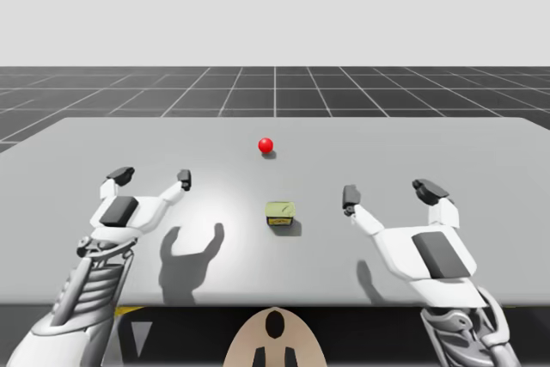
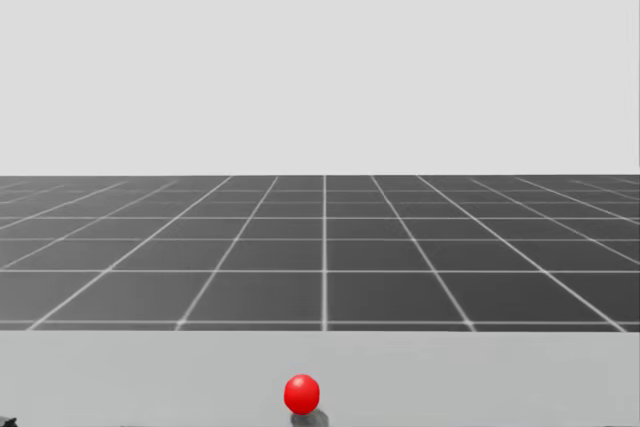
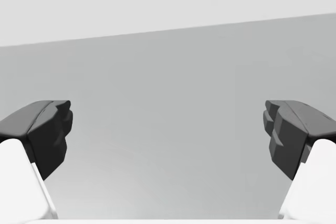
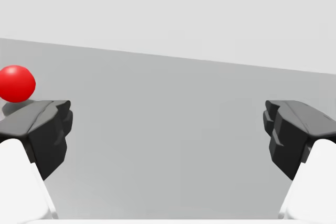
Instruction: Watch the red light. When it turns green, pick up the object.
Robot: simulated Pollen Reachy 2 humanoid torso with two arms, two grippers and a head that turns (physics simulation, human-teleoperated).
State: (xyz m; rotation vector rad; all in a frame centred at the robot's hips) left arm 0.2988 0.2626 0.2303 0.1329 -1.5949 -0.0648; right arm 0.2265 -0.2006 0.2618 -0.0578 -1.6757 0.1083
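- Pincers are nearest to me. My left pincer [image 1: 152, 177] hovers over the table [image 1: 481, 152] on its left side, with the fingers wide apart and nothing between them.
- My right pincer [image 1: 389, 192] hovers on the right side of the table. Its fingers are also wide apart and hold nothing.
- A little further lies the small olive box [image 1: 280, 213], the object to pick up. It rests on the table between the two pincers, apart from both and somewhat nearer to the right one. Nothing touches it, so the picking up is not yet begun.
- Beyond the box, near the middle of the table, stands the red light [image 1: 265, 145]. It shows red, not green. My head looks toward it, and in the right wrist view it sits ahead, past one finger.
- As I judge it, the task is at its waiting step and no part of the grasp is done. What is left is to watch until the light is green, then reach to the box, close a pincer on it from two sides, and lift it. The right arm seems better placed for this.
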